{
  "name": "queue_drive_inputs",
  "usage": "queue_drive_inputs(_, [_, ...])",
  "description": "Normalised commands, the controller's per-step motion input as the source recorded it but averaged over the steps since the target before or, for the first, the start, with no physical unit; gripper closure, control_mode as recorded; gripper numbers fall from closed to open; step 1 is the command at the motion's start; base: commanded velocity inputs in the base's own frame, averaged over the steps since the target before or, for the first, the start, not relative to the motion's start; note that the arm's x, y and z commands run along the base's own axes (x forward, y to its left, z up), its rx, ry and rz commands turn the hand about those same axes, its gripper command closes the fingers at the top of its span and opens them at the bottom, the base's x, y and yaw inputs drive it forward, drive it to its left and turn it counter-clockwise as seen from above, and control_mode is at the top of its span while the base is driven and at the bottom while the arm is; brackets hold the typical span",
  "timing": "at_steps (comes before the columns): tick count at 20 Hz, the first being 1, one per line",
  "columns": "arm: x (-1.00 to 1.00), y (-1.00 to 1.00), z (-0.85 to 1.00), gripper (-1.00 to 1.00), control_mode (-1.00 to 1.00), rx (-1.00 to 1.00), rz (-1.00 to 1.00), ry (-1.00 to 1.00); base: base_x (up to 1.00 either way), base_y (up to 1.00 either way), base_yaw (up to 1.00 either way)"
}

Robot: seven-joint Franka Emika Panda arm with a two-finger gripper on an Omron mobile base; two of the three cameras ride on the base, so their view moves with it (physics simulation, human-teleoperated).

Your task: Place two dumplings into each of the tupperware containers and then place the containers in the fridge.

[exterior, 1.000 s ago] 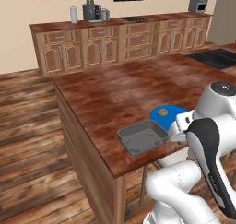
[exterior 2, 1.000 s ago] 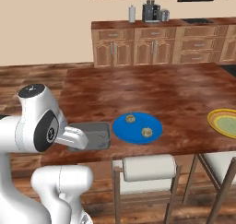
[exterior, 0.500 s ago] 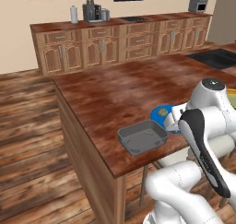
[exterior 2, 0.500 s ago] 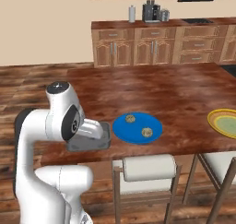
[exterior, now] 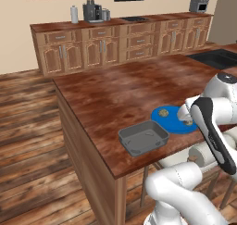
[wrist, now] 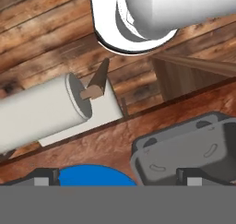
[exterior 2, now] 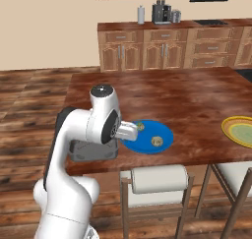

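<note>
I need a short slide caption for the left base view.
Empty dark grey container beside the blue plate holding dumplings on the wooden island.

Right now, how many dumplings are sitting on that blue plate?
2. One dumpling lies at the blue plate's far left edge, the other dumpling nearer its middle. The arm may hide more.

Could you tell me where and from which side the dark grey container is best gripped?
Probably the grey container by one long flared rim wall, jaws coming straight down astride it: it sits flat, open and empty near the counter edge, beside the blue plate.
</note>
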Motion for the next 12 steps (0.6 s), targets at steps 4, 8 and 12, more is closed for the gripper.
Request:
queue_drive_inputs(4, [0.41,-0.02,-0.03,-1.0,-1.0,0.0,-0.02,-0.02,0.0,0.0,0.0])
queue_drive_inputs(8, [0.41,-0.16,-0.15,-1.0,-1.0,0.0,-0.18,0.0,0.0,0.0,0.0])
queue_drive_inputs(12, [0.52,-0.41,-0.31,-1.0,-1.0,-0.02,-0.17,0.06,0.0,0.0,0.0])
